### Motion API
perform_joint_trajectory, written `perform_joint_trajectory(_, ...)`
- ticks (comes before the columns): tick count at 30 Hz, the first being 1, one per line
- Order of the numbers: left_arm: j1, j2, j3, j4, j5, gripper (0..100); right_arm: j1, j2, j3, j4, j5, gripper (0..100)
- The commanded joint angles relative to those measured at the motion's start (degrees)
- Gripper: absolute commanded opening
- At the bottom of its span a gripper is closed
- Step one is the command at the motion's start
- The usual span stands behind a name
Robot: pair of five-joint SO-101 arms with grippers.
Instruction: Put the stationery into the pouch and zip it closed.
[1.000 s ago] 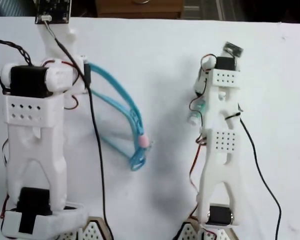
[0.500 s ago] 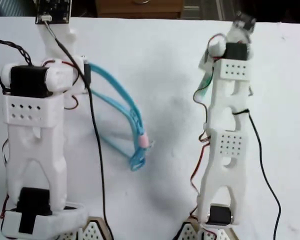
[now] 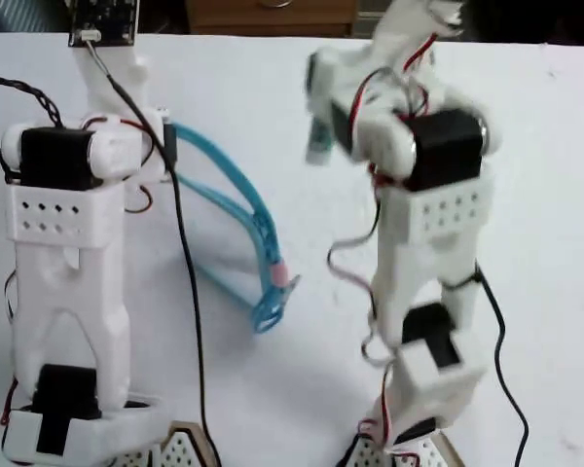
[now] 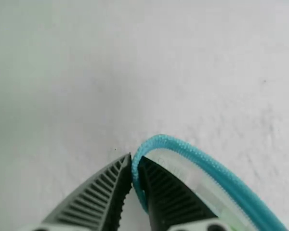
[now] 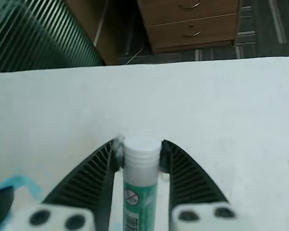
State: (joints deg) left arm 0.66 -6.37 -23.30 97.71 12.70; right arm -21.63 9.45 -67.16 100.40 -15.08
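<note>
The pouch point(image 3: 236, 216) is clear with a blue trim and a pink zipper pull point(image 3: 278, 274); it lies on the white table between the arms. My left gripper point(image 4: 134, 161) is shut on the pouch's blue edge point(image 4: 192, 154), at the pouch's far left corner point(image 3: 171, 144). My right gripper point(image 5: 140, 144) is shut on a glue stick point(image 5: 140, 168) with a white cap and green body. In the high view that arm is raised, and the glue stick point(image 3: 318, 138) hangs above the table right of the pouch's far end.
A circuit board point(image 3: 103, 21) sits at the table's far edge, and its black cable point(image 3: 187, 282) runs forward along the pouch. A wooden drawer cabinet point(image 5: 192, 21) stands beyond the table. A bit of the blue pouch point(image 5: 17, 185) lies near the right gripper.
The right arm has risen and swung left toward the pouch, carrying the glue stick. The left arm and the pouch have stayed put.
</note>
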Motion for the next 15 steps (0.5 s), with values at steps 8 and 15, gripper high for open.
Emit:
perform_joint_trajectory(8,-0.2,0.2,0.4,1.4,0.1,2,-15.7,-23.7,18.6,-3.9,2.4,1.7)
perform_joint_trajectory(15,-0.2,0.2,0.4,1.4,0.0,2,-21.8,-24.6,25.9,-14.4,2.4,1.7)
